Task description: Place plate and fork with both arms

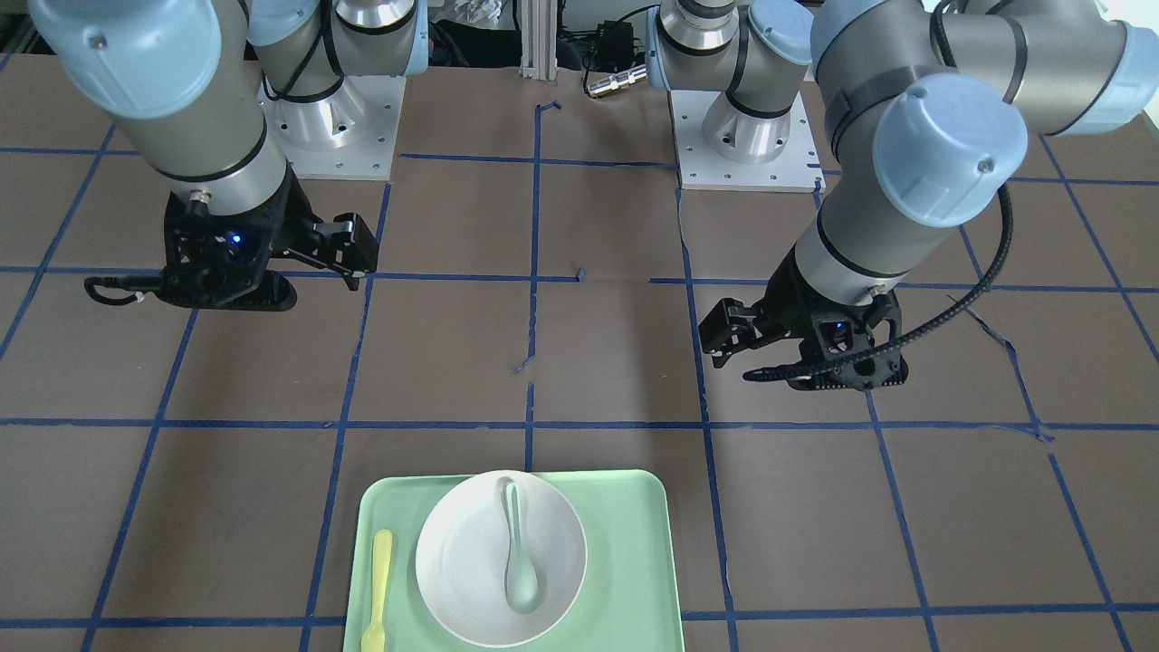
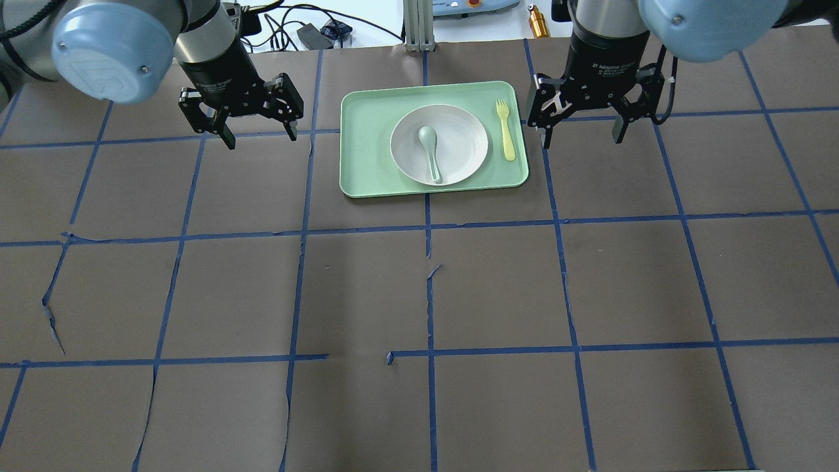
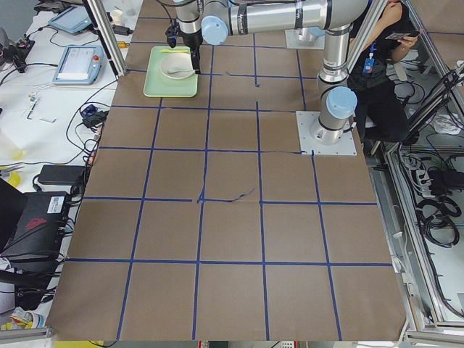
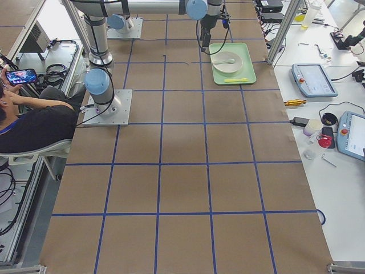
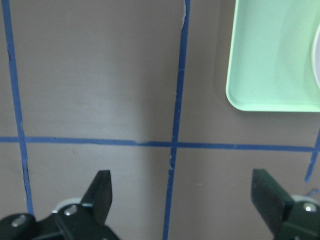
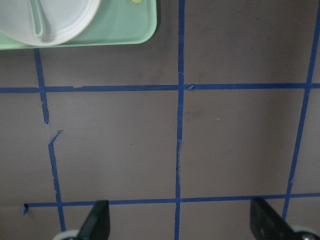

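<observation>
The plate (image 2: 467, 141) and fork (image 2: 507, 131) lie on the tray (image 2: 367, 154); left fingers (image 2: 227, 139) spread empty at its nine o'clock, right fingers (image 2: 619, 131) likewise at three.

2 silver-grey arms (image 1: 208, 136) with light-blue caps (image 1: 951, 149) and black cables (image 1: 1003, 237).

White print on the black body of the right gripper (image 2: 582, 139) seems to read "2F Adaptive Gripper". Similar print on the left gripper (image 2: 261, 139) is too small to read.

Left gripper (image 2: 260, 136) and right gripper (image 2: 583, 139) hang apart, jaws spread wide (both empty).
</observation>
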`<action>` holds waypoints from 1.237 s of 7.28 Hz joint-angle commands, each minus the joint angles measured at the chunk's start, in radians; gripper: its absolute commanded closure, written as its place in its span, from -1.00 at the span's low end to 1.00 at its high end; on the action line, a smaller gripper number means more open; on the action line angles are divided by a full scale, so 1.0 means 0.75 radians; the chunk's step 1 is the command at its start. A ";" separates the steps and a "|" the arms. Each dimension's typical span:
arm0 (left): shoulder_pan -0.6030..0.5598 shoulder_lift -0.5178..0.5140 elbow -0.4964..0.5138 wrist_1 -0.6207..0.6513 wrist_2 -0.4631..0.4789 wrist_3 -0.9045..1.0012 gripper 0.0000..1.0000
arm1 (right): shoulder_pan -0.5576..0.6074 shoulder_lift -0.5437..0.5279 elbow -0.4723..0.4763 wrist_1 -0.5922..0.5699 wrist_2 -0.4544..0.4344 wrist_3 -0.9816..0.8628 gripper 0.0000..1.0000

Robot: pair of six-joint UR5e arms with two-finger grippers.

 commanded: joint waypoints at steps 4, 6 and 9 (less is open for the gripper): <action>-0.009 0.136 -0.067 -0.134 0.117 -0.009 -1.00 | 0.047 -0.026 0.001 0.012 0.007 0.042 -1.00; -0.038 0.181 -0.057 -0.241 0.121 -0.088 -1.00 | 0.047 -0.026 0.001 0.012 0.007 0.048 -1.00; -0.044 0.183 -0.055 -0.239 0.093 -0.124 -1.00 | 0.047 -0.032 0.001 -0.035 0.007 0.044 -1.00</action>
